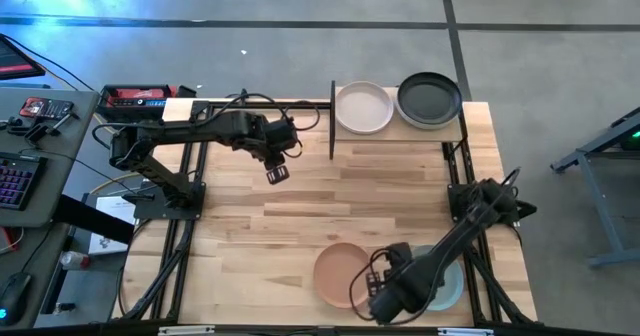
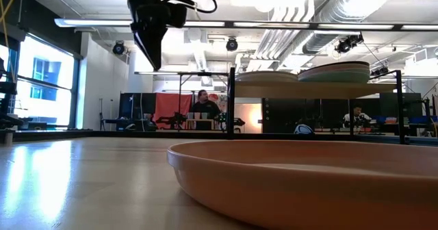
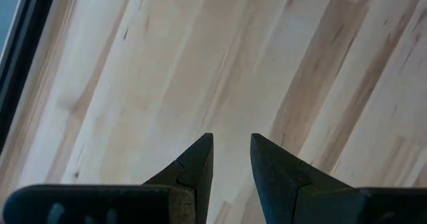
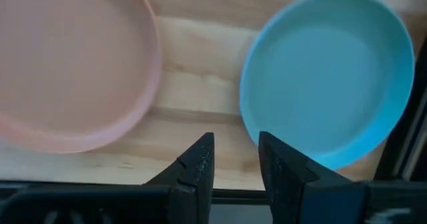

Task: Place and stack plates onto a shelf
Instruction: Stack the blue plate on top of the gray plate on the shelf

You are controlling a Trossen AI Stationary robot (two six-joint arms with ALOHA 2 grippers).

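Two plates (image 1: 364,107) stacked on shelf (image 1: 397,129); pink plate (image 1: 342,274) and blue plate (image 4: 327,71) left on table (image 1: 300,206). Both fingers narrowly parted, holding nothing: left fingers (image 1: 277,172) over bare table, right fingers (image 1: 385,304) above gap between pink and blue plates.

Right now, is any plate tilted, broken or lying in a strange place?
Nothing stands out. The white plate and the dark plate sit flat, side by side, on the shelf. The terracotta plate and the teal plate lie flat and apart on the table. No damage is visible.
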